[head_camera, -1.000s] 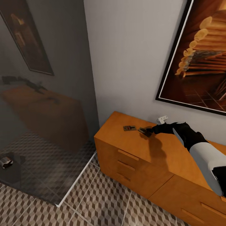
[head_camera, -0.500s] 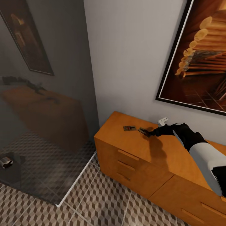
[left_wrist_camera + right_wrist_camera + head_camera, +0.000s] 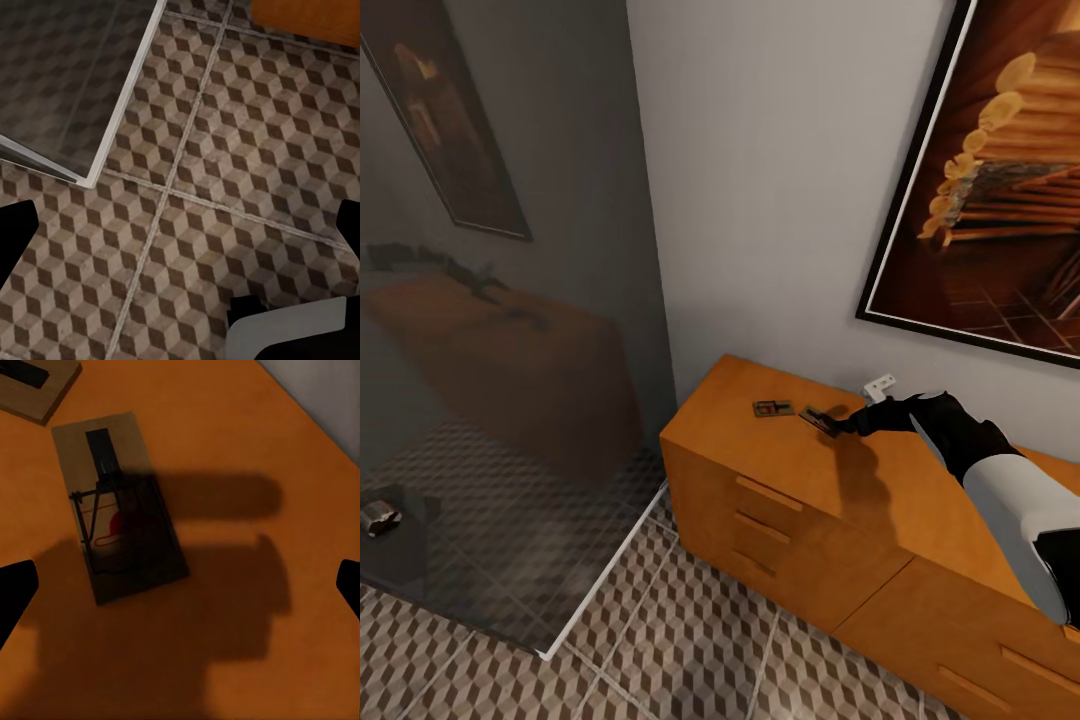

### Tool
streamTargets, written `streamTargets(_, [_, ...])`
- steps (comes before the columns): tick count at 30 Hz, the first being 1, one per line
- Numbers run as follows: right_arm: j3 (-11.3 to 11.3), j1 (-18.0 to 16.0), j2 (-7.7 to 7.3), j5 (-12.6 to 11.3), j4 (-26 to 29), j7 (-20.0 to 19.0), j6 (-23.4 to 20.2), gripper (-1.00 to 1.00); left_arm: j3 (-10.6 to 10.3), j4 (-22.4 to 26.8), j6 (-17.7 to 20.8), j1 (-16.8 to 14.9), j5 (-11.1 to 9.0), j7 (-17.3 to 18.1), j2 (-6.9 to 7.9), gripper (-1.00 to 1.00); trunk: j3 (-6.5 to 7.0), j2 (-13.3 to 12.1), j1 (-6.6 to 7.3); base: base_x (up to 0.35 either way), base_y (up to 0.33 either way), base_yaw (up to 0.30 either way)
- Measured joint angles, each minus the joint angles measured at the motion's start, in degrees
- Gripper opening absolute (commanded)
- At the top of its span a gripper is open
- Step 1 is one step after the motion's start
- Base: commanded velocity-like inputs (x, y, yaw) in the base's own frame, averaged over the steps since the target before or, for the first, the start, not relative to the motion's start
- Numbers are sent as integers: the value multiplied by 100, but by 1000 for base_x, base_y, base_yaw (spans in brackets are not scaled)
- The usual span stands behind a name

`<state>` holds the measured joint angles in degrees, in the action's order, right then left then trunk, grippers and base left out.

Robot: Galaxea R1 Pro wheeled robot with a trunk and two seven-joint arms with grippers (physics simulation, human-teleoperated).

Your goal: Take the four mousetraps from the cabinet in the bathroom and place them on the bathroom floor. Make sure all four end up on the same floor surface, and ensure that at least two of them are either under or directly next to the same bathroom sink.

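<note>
Two mousetraps lie on the flat top of the orange-brown cabinet [image 3: 800, 520], near its left end. One mousetrap [image 3: 772, 408] is further left. The other mousetrap [image 3: 817, 419] lies just in front of my right gripper [image 3: 838, 426]. In the right wrist view this mousetrap [image 3: 120, 510] lies flat with its wire and red mark showing, and the far mousetrap [image 3: 34, 386] shows at a corner. My right gripper [image 3: 180, 589] is open above the cabinet top, touching nothing. My left gripper [image 3: 180, 232] hangs open over the cube-patterned bathroom floor [image 3: 247, 150].
A dark glass shower screen [image 3: 510, 380] with a white base edge [image 3: 124, 97] stands left of the cabinet. A large framed picture [image 3: 1000, 170] hangs above it, and the white piece near the wall is part of my right wrist. A small object [image 3: 378, 515] lies behind the glass.
My right arm has drawn back slightly to the right, and the white piece on my wrist has moved with it. Both mousetraps stay on the cabinet top.
</note>
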<state>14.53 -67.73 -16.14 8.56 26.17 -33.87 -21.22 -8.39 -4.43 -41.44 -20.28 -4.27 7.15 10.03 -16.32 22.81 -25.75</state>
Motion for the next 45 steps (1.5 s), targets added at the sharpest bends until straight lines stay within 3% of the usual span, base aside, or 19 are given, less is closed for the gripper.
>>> streamTargets(41, [10, 0, 77, -24, -90, -71, 17, 100, 0, -2, 0, 0, 0, 0, 3, 100, 0, 0, 0, 0, 0, 0])
streamTargets(45, [18, 0, 71, -15, -97, -355, 72, 100, 0, 0, 1, 0, 0, 0, 0, 100, 0, 0, 0, 0, 0, 0])
